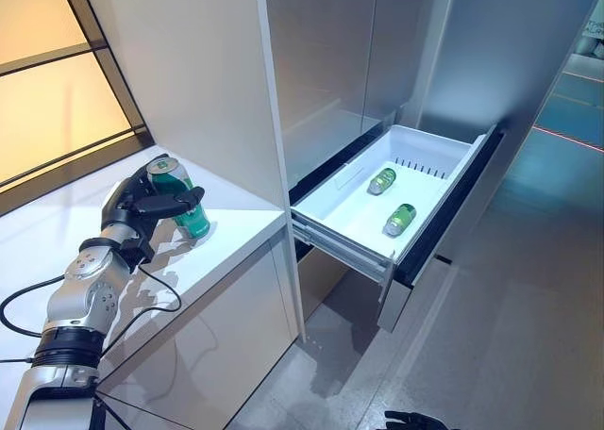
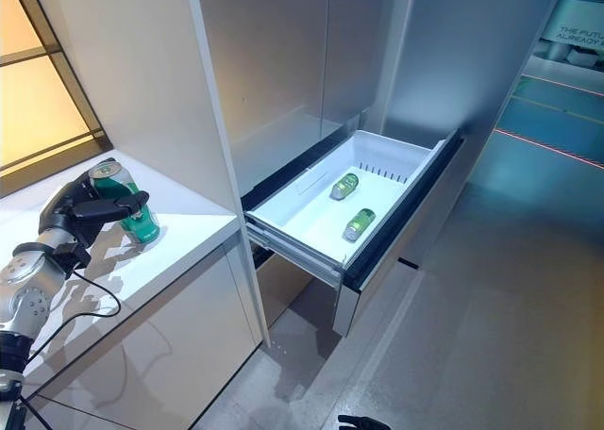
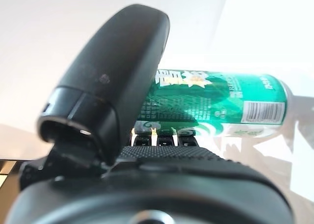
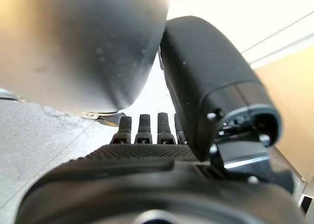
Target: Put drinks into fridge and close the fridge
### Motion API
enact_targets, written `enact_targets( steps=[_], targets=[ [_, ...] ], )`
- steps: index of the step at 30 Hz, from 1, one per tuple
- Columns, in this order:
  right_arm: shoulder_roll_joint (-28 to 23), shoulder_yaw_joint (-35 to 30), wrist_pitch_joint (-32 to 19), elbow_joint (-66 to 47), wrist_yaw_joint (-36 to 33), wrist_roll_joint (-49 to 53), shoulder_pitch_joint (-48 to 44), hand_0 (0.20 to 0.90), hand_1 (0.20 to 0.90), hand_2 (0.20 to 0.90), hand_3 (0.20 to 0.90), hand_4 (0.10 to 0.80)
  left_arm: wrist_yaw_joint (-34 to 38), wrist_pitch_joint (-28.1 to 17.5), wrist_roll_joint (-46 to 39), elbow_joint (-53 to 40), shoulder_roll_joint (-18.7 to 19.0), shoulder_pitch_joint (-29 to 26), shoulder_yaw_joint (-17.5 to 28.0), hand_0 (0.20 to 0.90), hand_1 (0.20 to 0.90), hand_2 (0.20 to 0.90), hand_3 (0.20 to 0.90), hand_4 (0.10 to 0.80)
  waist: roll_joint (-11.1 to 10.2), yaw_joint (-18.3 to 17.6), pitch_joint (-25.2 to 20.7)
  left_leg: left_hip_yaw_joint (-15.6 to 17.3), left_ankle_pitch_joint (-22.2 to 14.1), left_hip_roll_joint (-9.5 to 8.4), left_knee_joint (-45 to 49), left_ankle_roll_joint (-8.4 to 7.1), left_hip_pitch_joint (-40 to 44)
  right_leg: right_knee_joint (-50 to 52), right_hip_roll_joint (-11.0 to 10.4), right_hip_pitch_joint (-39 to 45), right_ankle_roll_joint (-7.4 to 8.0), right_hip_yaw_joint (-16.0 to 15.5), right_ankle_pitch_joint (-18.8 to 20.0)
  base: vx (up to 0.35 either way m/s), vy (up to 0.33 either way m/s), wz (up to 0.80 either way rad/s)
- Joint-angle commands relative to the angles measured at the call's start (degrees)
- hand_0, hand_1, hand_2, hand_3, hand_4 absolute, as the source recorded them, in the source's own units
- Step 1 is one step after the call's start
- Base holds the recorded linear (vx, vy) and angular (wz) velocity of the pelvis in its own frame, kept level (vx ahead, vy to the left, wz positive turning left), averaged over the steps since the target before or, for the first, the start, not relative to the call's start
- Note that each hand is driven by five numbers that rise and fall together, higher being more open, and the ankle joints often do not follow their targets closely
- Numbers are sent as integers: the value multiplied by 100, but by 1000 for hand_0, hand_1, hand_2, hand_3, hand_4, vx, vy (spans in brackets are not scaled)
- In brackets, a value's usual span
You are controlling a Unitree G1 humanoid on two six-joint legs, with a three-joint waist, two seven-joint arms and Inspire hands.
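Note:
My left hand (image 1: 132, 209) is open around a green can (image 1: 193, 219), fingers and thumb spread round its upper part. The can is tilted and sits at or just above the white counter (image 1: 236, 224), near its right edge. In the left wrist view the can (image 3: 221, 103) shows past the thumb (image 3: 117, 76). The fridge drawer (image 1: 429, 149) stands pulled out to the right of the counter. Two green cans (image 1: 381, 180) (image 1: 400, 220) lie on their sides in it. My right hand (image 4: 147, 160) hangs low over the floor, relaxed and empty.
A tall white panel (image 1: 208, 72) rises at the counter's right end, between the counter and the fridge. The drawer's dark front (image 1: 444, 224) juts out over the grey floor (image 1: 510, 336). A window (image 1: 47, 81) is behind the counter on the left.

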Motion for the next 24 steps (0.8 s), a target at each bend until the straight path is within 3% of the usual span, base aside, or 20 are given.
enact_targets(
  steps=[1,17,22,24],
  targets=[
    [-185,210,82,162,109,-67,203,900,900,900,900,800,-41,-792,-168,-58,256,-1359,144,300,300,300,200,100,49,-175,-52,-39,-724,-270,299,150,215,660,84,-132,185,302,-487,6,0,-4],
    [-139,276,45,113,81,-57,277,900,900,900,900,800,294,-1568,-282,-260,10,-1414,167,300,300,300,200,100,34,-253,-103,13,-715,-258,263,129,225,636,104,-138,181,365,-481,1,-2,-4],
    [-144,315,-81,-49,124,-29,289,900,900,900,900,800,102,-1625,-282,-755,-35,-1381,93,300,300,300,200,100,19,-246,-102,-5,-709,-258,245,127,227,628,106,-136,178,369,-478,-2,-1,-1],
    [-164,371,-207,-426,108,32,258,900,900,900,900,800,60,-1533,-480,-1437,-65,-1370,9,300,300,300,200,100,4,-215,-92,-38,-693,-262,229,129,223,611,105,-126,177,356,-462,-40,-2,1]
  ],
)
